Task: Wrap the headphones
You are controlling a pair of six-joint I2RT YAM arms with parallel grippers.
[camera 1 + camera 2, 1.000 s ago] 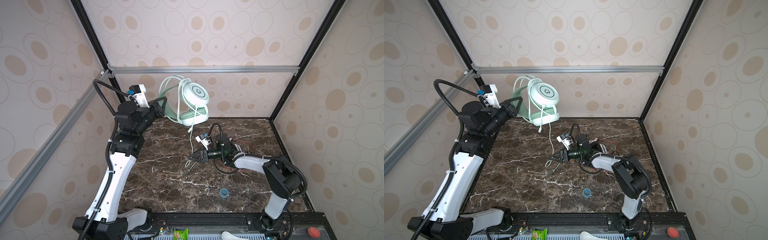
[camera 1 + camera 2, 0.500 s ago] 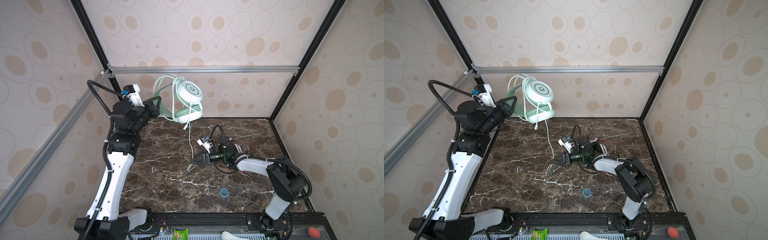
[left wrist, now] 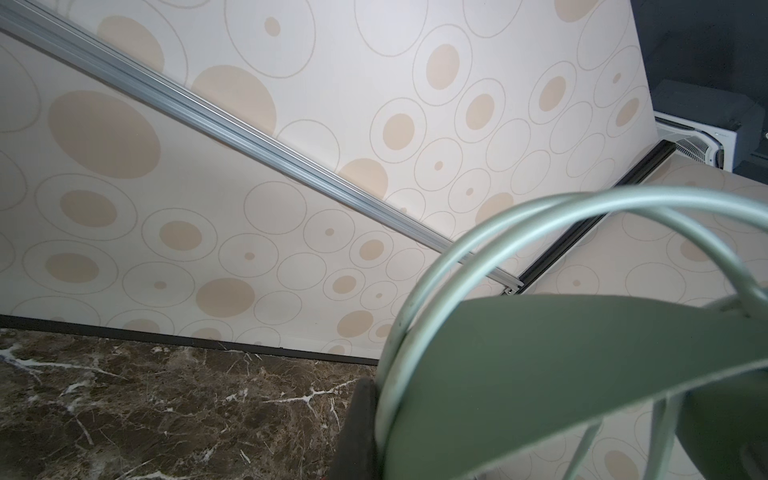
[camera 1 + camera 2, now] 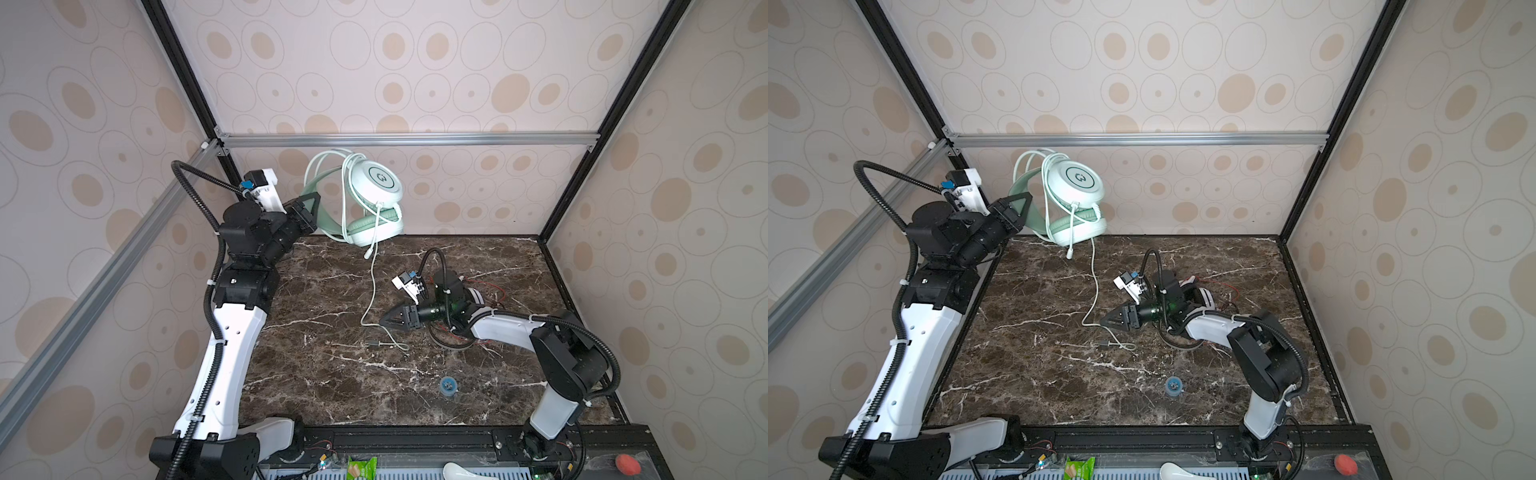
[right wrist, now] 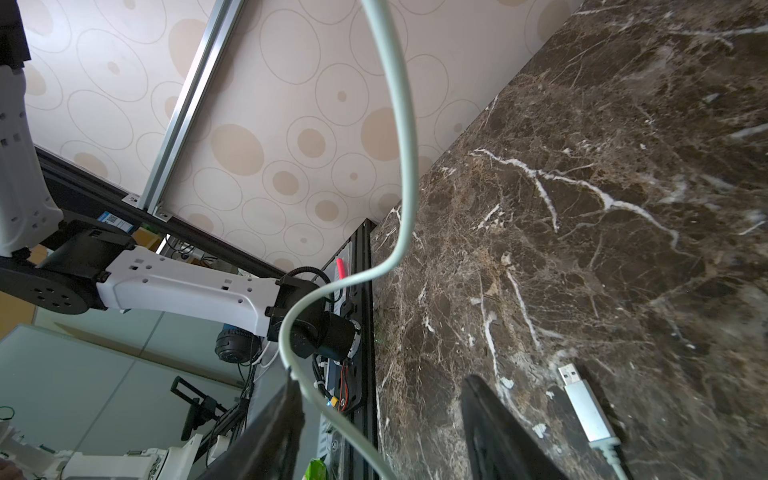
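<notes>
Mint headphones [image 4: 376,187], round emblem on one cup, hang clenched in the left pincer [image 4: 311,203]. The right pincer [image 4: 386,322] is released over the marble surface [image 4: 332,374], spotted wallpaper [image 4: 457,62] around.

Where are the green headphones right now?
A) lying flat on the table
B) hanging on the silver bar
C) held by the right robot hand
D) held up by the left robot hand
D: the left gripper is shut on the headband of the mint green headphones, holding them up while their cord hangs down to the table.
</notes>
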